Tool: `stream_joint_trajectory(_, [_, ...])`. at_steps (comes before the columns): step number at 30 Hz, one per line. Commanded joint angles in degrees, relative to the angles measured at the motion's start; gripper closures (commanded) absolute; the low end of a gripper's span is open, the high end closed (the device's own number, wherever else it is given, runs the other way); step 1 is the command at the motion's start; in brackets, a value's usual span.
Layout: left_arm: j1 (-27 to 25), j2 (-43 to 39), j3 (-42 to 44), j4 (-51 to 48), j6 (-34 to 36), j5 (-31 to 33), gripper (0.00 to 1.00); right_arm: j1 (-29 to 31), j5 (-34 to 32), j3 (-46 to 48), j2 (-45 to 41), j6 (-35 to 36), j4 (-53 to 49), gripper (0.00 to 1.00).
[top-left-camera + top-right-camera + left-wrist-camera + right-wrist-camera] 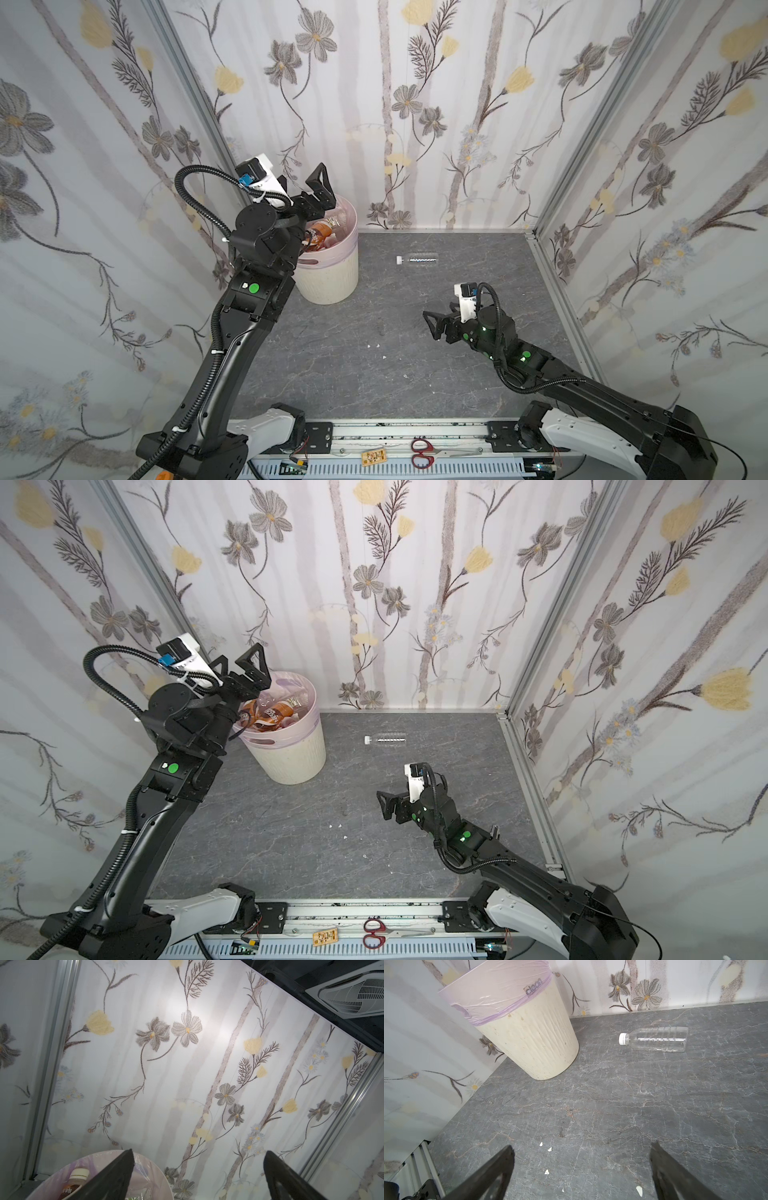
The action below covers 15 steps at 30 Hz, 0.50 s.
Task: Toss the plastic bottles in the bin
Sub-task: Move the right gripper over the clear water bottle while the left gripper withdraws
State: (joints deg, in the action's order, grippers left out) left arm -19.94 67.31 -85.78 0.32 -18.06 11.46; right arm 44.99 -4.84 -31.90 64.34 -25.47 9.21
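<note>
Both top views show the left gripper (239, 660) held up above the edge of the bin (291, 762), jaws spread as wide as they go and nothing between them; the left wrist view agrees, two bare fingers with wallpaper beyond and the pink-lined mouth of the bin just beneath one of them. Inside the liner lie the plastic bottles (270, 717) that are already in, amber and brown ones on top; from where I stand the dropping step on that side looks finished.

The right gripper (430, 326) hovers low over the table (353, 374), just as wide open and just as empty. One clear bottle (656, 1040) with a white cap lies on its side ahead of that gripper, toward the back wall and well apart from its fingertips; its cap points toward the bin, which stands well apart from it. It is the only bottle I can see left on the table, so I'd say the job is nearly done.

The next move, I reckon, falls to the right gripper: reach forward, straddle the bottle's body across its width, come down and close gently; it is round and light and may roll. The left arm hangs over the bin, so it would need to clear the way for the drop.
</note>
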Motion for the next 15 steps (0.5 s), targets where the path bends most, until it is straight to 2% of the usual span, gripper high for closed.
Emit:
stream_joint_trajectory(1, [-0.3,-1.3,2.8,0.1,-5.9,-5.3,0.00,0.0,-0.6,-1.9,1.2,0.1,2.4,0.00])
stream_joint_trajectory(5, [-2.2,-1.9,7.1,0.3,-9.8,-7.7,0.00,-0.9,-9.2,-5.8,3.3,0.6,-1.4,0.00])
stream_joint_trajectory(7, [-3.4,-2.0,9.6,0.6,-12.7,-9.0,0.00,-3.4,-13.2,-9.5,5.8,0.1,-4.8,0.00])
stream_joint_trajectory(10, [-5.1,-1.8,13.9,1.8,-16.7,-11.8,0.00,-9.8,-11.7,-16.6,12.1,-2.4,-9.0,0.00])
stream_joint_trajectory(15, [-8.7,-2.0,22.8,5.9,-22.8,-14.1,0.00,-18.3,-3.3,-27.7,26.4,-6.1,-10.8,0.00])
